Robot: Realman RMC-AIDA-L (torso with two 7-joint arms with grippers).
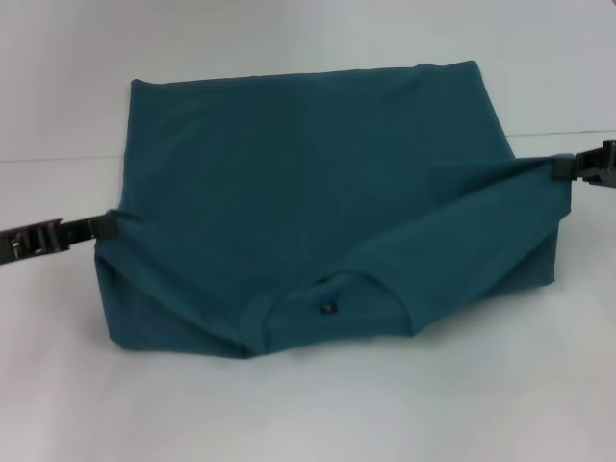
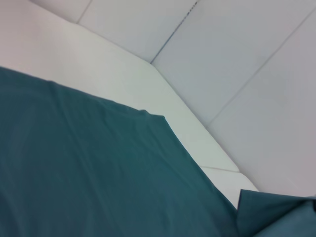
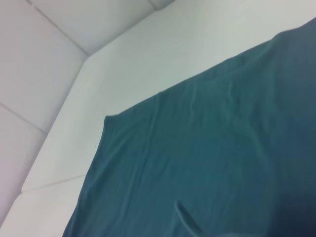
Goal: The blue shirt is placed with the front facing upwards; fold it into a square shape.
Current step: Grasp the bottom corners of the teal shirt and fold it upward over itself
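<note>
Head view alone shows both grippers: left gripper [image 1: 104,227] and right gripper [image 1: 560,167] clamp opposite edges of the blue shirt [image 1: 308,202], collar [image 1: 332,298] nearest; wrist views show only cloth and bare white table [image 1: 308,414] around it.

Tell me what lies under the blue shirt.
A white table shows all around the blue shirt. The folded cloth covers whatever is directly beneath it, so only the table's bare edges can be seen.

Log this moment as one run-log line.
left end effector: gripping blue shirt edge | right end effector: gripping opposite edge | collar facing camera
</note>
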